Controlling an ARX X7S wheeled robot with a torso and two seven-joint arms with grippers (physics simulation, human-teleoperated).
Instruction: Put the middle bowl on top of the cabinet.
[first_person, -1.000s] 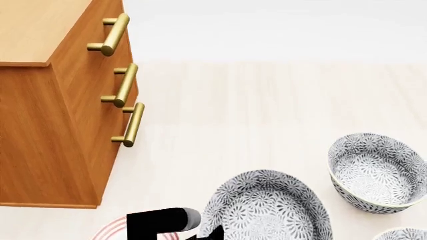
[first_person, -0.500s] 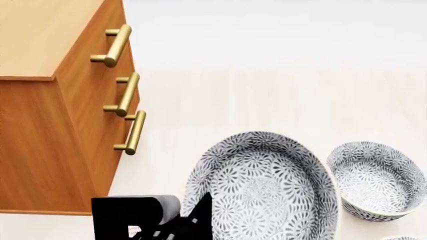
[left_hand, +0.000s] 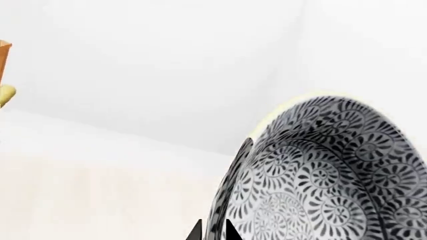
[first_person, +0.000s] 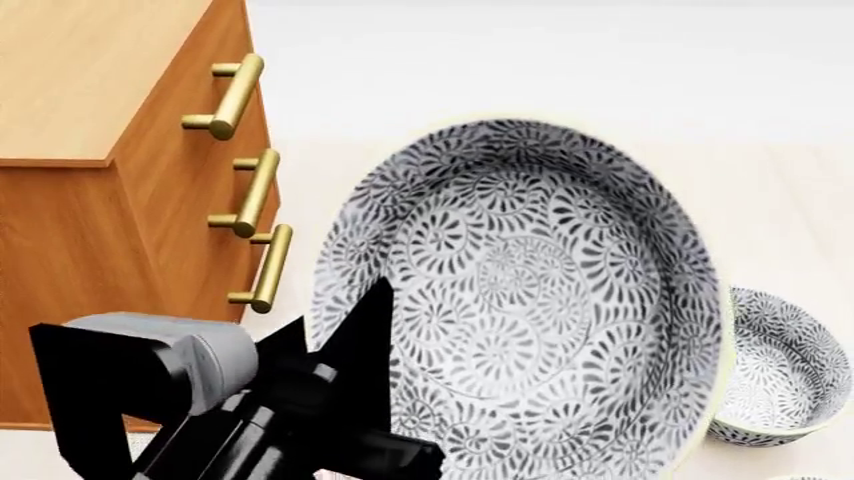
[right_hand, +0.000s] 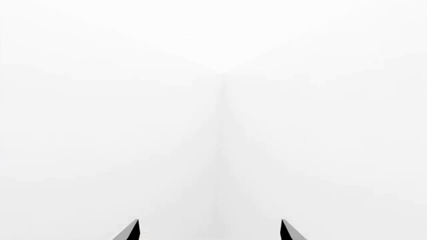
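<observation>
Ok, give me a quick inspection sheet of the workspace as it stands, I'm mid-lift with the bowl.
Surface: pale wooden tabletop, bare where visible.
Job's things: middle bowl lifted, tilted, inside facing the head camera; cabinet at left, its flat top bare in the part shown.
Clutter: another patterned bowl on the table, partly hidden behind the lifted one.
Grippers: left gripper pinches the middle bowl's rim; right gripper open, fingertips wide apart, holding nothing, facing blank white.
Cables: nothing seen.
Surroundings: plain white walls; three brass handles on the cabinet's front.
</observation>
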